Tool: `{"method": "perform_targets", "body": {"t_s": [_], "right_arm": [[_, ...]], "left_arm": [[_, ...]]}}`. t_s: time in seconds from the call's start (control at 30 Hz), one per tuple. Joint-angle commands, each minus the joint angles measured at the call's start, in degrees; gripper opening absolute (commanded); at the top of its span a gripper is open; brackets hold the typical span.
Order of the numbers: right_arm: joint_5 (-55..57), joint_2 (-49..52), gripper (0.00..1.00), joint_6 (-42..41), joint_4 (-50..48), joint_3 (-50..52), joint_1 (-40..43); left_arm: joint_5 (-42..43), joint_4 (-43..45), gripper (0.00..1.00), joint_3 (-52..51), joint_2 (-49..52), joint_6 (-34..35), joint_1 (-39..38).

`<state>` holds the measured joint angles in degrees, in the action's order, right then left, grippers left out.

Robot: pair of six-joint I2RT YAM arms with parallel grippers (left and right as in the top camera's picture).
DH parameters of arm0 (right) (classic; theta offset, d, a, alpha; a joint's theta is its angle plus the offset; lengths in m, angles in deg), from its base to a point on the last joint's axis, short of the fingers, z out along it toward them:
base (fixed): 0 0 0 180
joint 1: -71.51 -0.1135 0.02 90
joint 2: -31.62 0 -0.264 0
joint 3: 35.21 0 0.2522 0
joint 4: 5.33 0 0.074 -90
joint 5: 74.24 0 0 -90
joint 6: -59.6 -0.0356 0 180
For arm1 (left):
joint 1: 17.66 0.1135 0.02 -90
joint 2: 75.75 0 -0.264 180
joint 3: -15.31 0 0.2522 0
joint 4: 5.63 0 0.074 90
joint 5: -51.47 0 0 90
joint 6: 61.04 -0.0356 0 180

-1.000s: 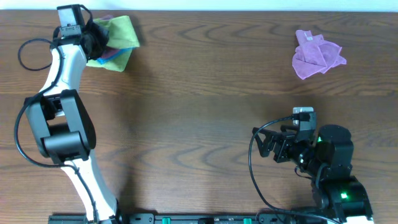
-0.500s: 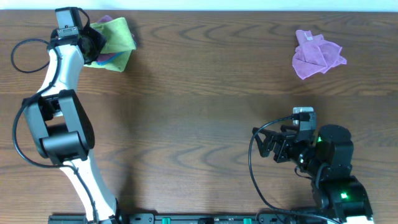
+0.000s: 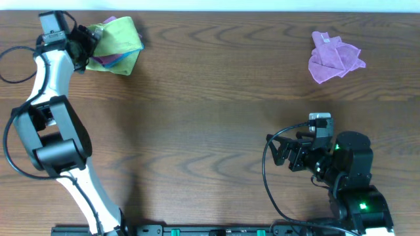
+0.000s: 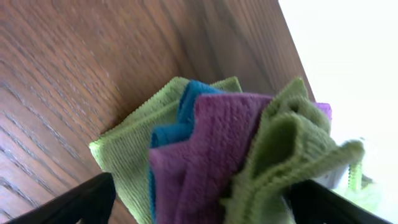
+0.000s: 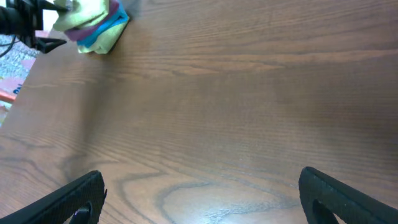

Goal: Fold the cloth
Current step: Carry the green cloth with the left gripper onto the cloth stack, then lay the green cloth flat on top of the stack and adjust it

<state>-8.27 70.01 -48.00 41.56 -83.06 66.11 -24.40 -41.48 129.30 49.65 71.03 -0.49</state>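
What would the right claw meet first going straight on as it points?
Probably the bare table; only wood lies ahead of the open right claw. The cloth stack sits far beyond, off to one side.

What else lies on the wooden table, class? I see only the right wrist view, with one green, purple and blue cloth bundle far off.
Observer: The overhead view shows a crumpled lilac cloth alone at the table's far right.
Operator: How is the bundle layered?
Observer: In the left wrist view, a purple ribbed cloth overlies a blue cloth, on a flat green cloth.
Operator: Is the left gripper shut?
Observer: No, its fingers stand wide apart beside the bundle.
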Motion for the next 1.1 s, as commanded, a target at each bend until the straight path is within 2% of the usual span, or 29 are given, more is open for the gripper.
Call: {"method": "perform_targets", "body": {"t_s": [0.0,0.13,0.37,0.73,0.93,1.07], "right_arm": [[-0.37,-0.17,0.99,-0.79,-0.09,0.13,0.50],[-0.37,-0.17,0.99,-0.79,-0.09,0.13,0.50],[-0.37,-0.17,0.99,-0.79,-0.09,0.13,0.50],[-0.37,-0.17,0.99,-0.79,-0.09,0.13,0.50],[-0.37,-0.17,0.99,-0.79,-0.09,0.13,0.50],[-0.37,-0.17,0.99,-0.79,-0.09,0.13,0.50]], "left_arm": [[3.89,0.26,0.98,1.31,0.46,-0.44,1.55],[6.75,0.20,0.96,1.95,-0.02,-3.87,2.62],[5.75,-0.48,0.96,2.01,-6.29,-10.84,3.21],[2.25,-12.17,0.96,2.01,-15.96,-20.46,3.21],[11.34,-18.29,0.96,2.01,-16.90,-27.87,1.16],[15.15,-18.93,0.96,2.01,-16.90,-26.67,-0.90]]}}
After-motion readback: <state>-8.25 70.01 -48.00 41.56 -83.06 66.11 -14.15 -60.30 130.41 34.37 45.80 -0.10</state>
